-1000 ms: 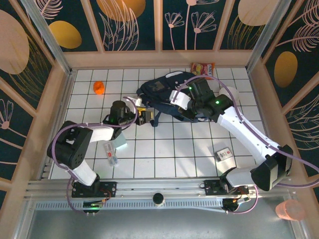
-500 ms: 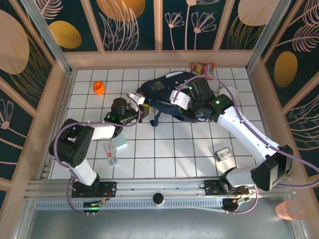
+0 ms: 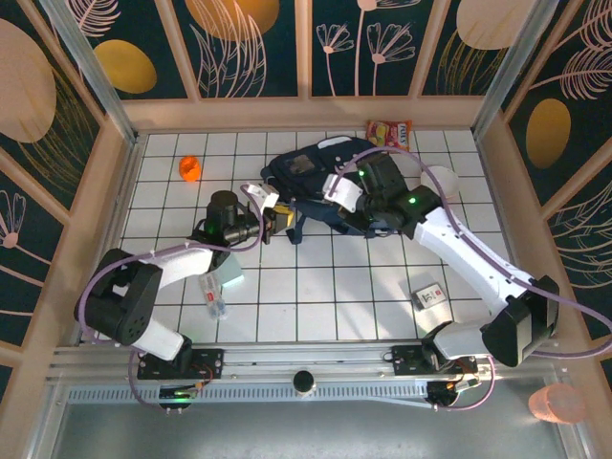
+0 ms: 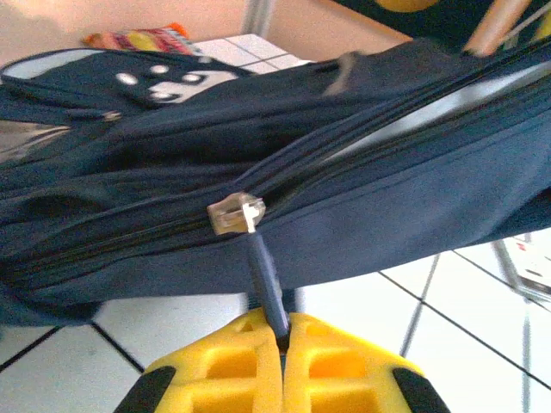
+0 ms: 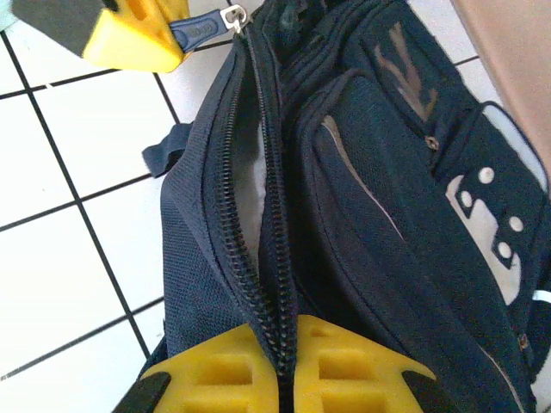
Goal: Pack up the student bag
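The student bag [image 3: 311, 175], navy with a white patch, lies on the white tiled table at the back centre. My left gripper [image 3: 276, 218] is at its near-left corner, shut on the dark blue zipper pull [image 4: 265, 280] that hangs from the metal slider [image 4: 234, 212]. The main zip is partly open and shows pale lining [image 5: 258, 185]. My right gripper [image 5: 288, 348] is shut on the bag's zipper edge at its right side. In the right wrist view, a yellow finger [image 5: 138, 39] of the left gripper holds the pull [image 5: 202, 28] at the zip's far end.
An orange object [image 3: 190, 168] lies at the back left and a snack packet [image 3: 390, 131] by the back wall. A small packet [image 3: 214, 292] and a pale card [image 3: 230, 273] lie near the left arm. A white box [image 3: 432, 296] sits at the front right.
My left gripper has closed on the zipper pull at the bag's corner. The right gripper has kept its hold on the bag.
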Tool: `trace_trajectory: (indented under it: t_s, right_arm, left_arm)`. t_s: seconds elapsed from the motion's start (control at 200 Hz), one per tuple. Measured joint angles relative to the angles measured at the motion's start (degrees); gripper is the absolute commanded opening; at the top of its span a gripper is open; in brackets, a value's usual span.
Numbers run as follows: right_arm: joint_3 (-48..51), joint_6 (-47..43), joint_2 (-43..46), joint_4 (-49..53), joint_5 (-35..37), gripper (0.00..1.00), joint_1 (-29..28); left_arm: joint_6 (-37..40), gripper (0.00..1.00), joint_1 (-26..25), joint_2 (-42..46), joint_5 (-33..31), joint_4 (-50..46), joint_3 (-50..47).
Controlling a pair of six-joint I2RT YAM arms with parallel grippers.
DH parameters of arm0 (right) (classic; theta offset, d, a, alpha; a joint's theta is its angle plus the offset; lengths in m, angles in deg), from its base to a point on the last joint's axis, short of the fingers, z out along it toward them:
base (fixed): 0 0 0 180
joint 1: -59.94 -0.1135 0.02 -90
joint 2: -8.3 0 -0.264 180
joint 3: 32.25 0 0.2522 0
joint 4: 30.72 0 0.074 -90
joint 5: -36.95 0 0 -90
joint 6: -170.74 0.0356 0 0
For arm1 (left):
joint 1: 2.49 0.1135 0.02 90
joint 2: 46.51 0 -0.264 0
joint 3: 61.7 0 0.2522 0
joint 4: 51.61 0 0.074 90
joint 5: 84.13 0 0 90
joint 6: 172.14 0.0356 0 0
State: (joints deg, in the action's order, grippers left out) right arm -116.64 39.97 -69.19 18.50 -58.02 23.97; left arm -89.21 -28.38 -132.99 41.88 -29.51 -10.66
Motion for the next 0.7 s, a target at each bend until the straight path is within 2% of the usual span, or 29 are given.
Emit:
trace_trajectory:
  t_s: [0.295, 0.425, 0.47, 0.591, 0.701]
  right_arm:
    - [3.3, 5.7, -5.6, -9.7, -0.6, 0.00, -2.3]
    - [4.1, 8.2, -6.8, -12.7, -2.5, 0.37, -2.9]
    - [4.9, 9.4, -6.3, -13.7, -3.1, 0.45, -2.7]
    - [10.2, 11.0, -0.8, -15.2, -4.2, 0.62, -2.0]
    - [15.7, 13.3, 8.0, -14.3, -3.9, 0.64, -0.8]
  left_arm:
    - [0.0, 0.00, -3.1, 5.0, 7.2, -8.8, 2.4]
    - [0.7, 0.00, -5.2, 5.1, 6.8, -11.4, 3.6]
    - [0.9, 0.00, -5.4, 5.1, 6.2, -12.5, 3.6]
    - [1.0, 0.00, -5.9, 5.1, 3.2, -14.3, 3.5]
    - [1.1, 0.00, -6.3, 3.6, 1.6, -15.8, 3.4]
